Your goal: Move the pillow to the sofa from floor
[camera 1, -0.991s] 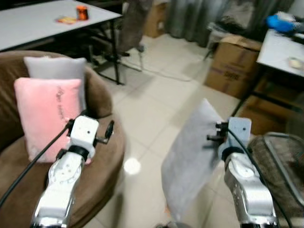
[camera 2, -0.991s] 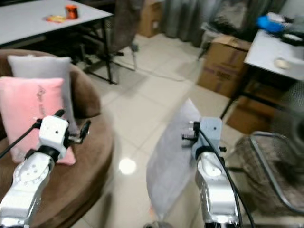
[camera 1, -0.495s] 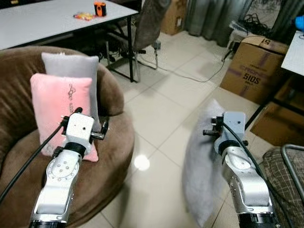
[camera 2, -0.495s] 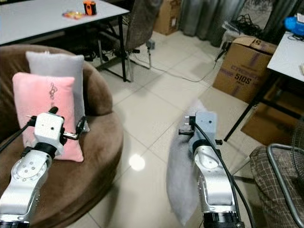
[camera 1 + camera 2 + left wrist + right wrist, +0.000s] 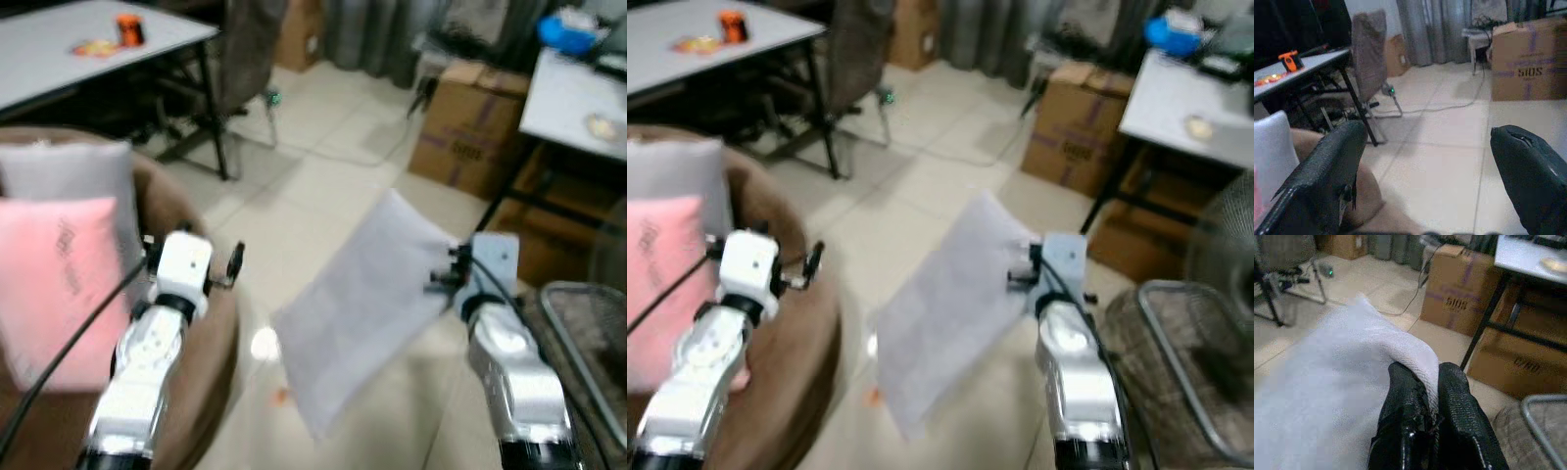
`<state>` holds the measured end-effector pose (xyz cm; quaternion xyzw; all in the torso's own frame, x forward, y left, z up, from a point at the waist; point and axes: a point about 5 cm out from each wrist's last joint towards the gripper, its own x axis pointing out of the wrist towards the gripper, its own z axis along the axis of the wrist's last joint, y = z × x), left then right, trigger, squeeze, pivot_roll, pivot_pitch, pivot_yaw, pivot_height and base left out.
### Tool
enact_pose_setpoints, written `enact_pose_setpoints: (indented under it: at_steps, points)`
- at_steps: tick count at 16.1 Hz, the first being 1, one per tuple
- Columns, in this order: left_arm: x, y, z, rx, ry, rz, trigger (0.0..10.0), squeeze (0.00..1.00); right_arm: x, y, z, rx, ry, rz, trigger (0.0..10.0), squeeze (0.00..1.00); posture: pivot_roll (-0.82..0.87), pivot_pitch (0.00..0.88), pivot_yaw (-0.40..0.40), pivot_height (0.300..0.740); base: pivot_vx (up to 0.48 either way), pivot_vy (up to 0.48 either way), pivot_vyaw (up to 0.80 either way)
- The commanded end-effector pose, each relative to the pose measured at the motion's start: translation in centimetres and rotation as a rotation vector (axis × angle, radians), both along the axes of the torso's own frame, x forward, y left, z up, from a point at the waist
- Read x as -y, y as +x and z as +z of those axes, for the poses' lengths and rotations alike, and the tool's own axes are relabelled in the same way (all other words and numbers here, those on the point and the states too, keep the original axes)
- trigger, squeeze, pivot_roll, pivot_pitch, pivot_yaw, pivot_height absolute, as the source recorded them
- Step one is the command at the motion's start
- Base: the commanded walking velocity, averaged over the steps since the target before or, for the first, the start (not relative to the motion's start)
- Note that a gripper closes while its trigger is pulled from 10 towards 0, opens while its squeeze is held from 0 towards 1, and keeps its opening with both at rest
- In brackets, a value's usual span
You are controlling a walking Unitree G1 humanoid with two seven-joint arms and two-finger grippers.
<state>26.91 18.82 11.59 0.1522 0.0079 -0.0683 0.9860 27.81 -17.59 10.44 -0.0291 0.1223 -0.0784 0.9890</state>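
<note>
A light grey pillow [image 5: 358,304] hangs tilted in the air over the tiled floor, with one corner pinched in my right gripper [image 5: 443,279]. In the right wrist view the two black fingers [image 5: 1405,406] are shut on the pillow's edge [image 5: 1327,382]. The brown round sofa [image 5: 211,338] is at the left and holds a pink pillow [image 5: 49,284] and a grey pillow [image 5: 69,171]. My left gripper [image 5: 193,250] hovers over the sofa's front edge. It is open and empty, its fingers [image 5: 1327,171] wide apart.
Cardboard boxes [image 5: 470,147] stand at the back right beside a white table [image 5: 578,98]. A metal wire frame [image 5: 588,333] is close by my right arm. A white table [image 5: 88,54] and a chair [image 5: 245,59] are behind the sofa.
The view has shifted and blurred. The grey pillow, which hung down beside my right arm, has swung up and out to the left. The left gripper stays open.
</note>
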Motion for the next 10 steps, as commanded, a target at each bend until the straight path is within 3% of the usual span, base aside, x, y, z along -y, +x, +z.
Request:
enact_pose_setpoints:
  at_steps: [1, 6, 10]
  points:
    - [-0.52, 0.04, 0.15, 0.004, 0.009, 0.014, 10.0, 0.0, -0.18, 0.38, 1.1, 0.05, -0.002, -0.001, 10.0, 0.0, -0.04, 0.0, -0.054, 0.74, 0.36, 0.0, -0.8]
    - [-0.53, -0.16, 0.02, 0.008, 0.01, 0.018, 10.0, 0.0, -0.24, 0.56, 1.11, 0.056, -0.01, 0.017, 10.0, 0.0, -0.04, 0.0, -0.066, 0.74, 0.358, 0.0, -0.76]
    - [-0.44, -0.38, -0.1, 0.008, 0.01, 0.01, 10.0, 0.0, -0.3, 0.58, 0.97, 0.053, -0.045, 0.07, 10.0, 0.0, -0.03, 0.0, -0.071, 0.74, 0.357, 0.0, 0.0]
